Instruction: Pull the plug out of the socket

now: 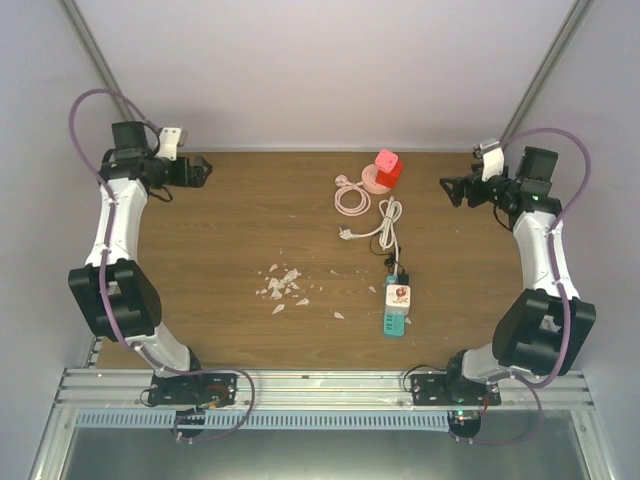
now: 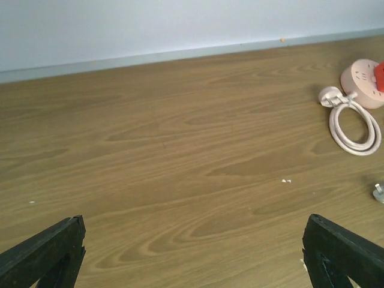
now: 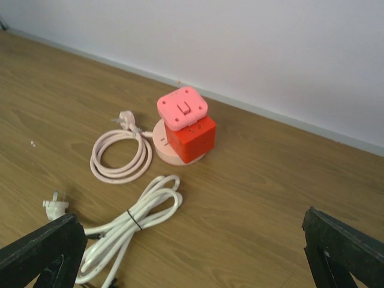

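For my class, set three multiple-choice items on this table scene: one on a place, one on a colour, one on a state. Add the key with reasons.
1. The green power strip lies:
A) nearer the robot than the white cable bundle
B) in the far left corner
C) inside a pincer

2. The coiled cable beside the round socket is:
A) black
B) pink
C) blue

3. The left pincer and right pincer are:
A) both shut on cables
B) one shut on a plug
C) both open, empty

Key:
1 A, the top view shows it below the bundle.
2 B, its loops are pale pink.
3 C, each wrist view shows it spread wide, gripping nothing.
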Controlling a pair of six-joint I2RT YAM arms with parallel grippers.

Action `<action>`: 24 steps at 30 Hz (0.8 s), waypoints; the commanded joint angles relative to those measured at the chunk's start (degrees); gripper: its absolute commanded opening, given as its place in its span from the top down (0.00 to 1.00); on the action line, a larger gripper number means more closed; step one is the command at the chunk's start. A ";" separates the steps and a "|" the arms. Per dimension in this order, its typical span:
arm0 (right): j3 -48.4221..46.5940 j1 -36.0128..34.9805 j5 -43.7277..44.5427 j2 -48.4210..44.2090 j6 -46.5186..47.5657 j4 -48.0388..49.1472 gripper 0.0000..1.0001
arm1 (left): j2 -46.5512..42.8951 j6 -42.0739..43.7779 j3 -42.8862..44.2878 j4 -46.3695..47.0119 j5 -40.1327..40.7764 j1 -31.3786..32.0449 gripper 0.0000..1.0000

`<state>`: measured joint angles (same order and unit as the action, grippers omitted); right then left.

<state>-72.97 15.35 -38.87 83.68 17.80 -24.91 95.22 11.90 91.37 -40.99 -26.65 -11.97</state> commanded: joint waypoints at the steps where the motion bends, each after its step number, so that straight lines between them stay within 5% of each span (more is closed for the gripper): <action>1: -1.69 -1.74 3.44 -0.60 5.46 -5.14 0.00 | -1.26 -1.34 -1.01 1.55 3.35 3.48 0.01; 15: -5.58 -5.28 2.73 -1.28 26.30 -28.65 0.00 | -3.82 7.02 -4.60 -0.68 4.65 11.91 0.01; 24: -7.29 -6.69 2.35 5.93 26.64 -35.11 0.00 | -4.94 10.67 -8.59 -0.54 5.11 17.56 0.01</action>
<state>-78.70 9.58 -35.99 85.78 43.29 -55.11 92.29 20.01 84.25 -42.11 -22.06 3.79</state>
